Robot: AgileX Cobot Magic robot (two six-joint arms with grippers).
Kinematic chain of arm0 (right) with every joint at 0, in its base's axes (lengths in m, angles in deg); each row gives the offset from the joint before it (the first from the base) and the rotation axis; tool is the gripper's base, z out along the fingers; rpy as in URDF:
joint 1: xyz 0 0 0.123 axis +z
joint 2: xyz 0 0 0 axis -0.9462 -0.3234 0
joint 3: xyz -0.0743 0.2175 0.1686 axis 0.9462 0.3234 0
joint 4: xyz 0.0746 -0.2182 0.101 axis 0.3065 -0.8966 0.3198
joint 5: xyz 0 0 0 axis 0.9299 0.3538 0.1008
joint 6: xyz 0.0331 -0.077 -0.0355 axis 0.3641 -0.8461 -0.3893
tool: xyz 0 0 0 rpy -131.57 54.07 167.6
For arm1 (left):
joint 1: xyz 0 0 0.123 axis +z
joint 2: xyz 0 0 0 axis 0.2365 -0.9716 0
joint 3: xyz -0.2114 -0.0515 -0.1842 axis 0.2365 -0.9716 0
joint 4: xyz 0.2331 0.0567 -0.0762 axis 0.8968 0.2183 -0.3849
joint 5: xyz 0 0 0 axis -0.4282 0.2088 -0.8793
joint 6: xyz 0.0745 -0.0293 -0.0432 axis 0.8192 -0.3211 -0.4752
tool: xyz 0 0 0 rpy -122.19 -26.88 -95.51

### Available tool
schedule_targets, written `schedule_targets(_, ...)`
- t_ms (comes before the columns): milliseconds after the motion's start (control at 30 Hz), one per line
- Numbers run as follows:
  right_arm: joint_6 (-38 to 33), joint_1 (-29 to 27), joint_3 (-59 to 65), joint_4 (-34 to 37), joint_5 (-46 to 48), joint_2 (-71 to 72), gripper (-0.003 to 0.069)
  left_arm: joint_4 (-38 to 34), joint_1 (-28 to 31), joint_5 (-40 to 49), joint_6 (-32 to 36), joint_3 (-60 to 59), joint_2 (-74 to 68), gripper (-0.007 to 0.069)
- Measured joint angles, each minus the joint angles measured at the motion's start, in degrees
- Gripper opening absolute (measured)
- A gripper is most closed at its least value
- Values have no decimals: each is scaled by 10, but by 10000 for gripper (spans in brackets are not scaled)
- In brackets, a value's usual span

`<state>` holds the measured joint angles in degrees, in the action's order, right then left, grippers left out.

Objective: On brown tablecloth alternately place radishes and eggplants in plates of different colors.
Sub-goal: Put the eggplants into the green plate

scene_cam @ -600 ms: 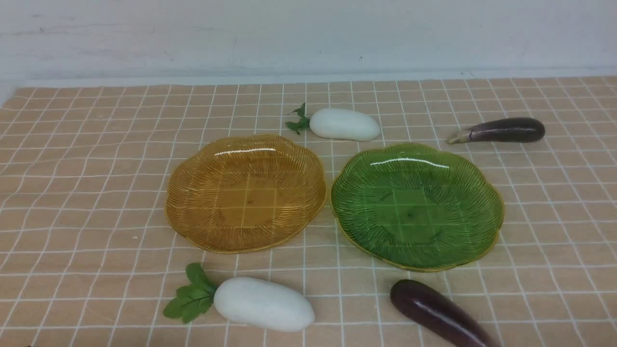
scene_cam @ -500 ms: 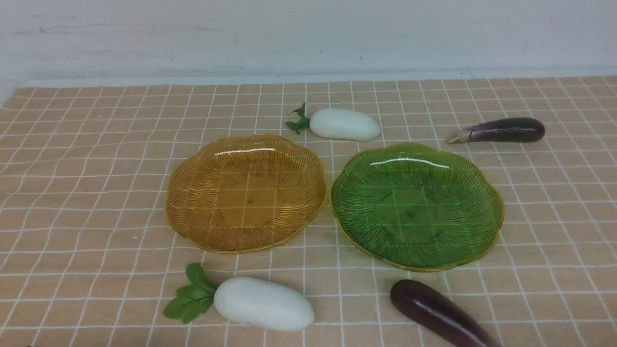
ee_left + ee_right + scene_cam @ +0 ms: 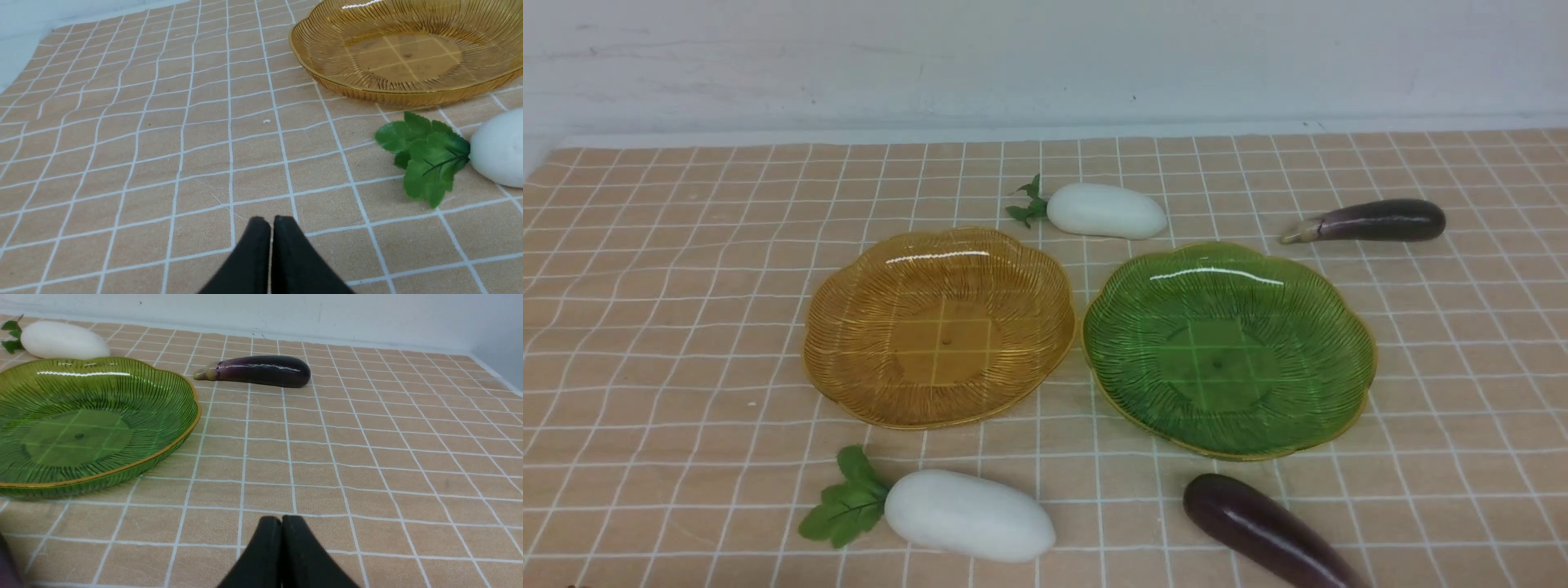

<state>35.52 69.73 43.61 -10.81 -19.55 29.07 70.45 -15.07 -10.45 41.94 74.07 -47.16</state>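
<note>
1. Both your jaws (image 3: 271, 222) (image 3: 282, 522) are clenched on nothing; lowered unopened, they could shove the near radish (image 3: 969, 515), lying before the amber plate (image 3: 943, 407).
2. Your near eggplant (image 3: 1270, 531), before the green plate (image 3: 1225, 433), might roll if nudged.

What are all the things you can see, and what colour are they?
tablecloth: one, tan-brown with white grid, under everything
amber plate: one, amber-yellow, left of the green one
green plate: one, green, right of the amber one
toy radishes: two, white with green leaves, one nearer than the plates, one beyond
toy eggplants: two, dark purple, near right and far right
wall: one, whitish, behind the cloth
left tool: one, black, shut, low over cloth
right tool: one, black, shut, low over cloth
</note>
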Motion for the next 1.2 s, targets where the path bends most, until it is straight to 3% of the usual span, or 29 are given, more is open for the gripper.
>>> schedule_targets(100,0,0,0,0,0,0,-15,-5,0,-28,-12,0,0,-3)
schedule_targets(333,0,0,0,0,0,0,-15,-144,0,-150,-104,0,0,-3)
schedule_targets(467,0,0,0,0,0,0,-15,-243,0,-270,-130,0,0,-3)
schedule_targets(667,7,0,1,2,-15,0,-15,-314,0,-422,-151,3,0,-3)
schedule_targets(733,31,0,3,43,-68,0,-15,-313,0,-431,-158,40,0,-3)
schedule_targets(800,81,1,3,123,-141,0,-15,-291,0,-388,-157,95,-4,-3)
schedule_targets(933,146,1,3,245,-222,0,-15,-227,0,-211,-139,241,-78,-3)
schedule_targets(1200,162,1,3,315,-269,0,-15,-149,0,144,-96,460,-326,-3)
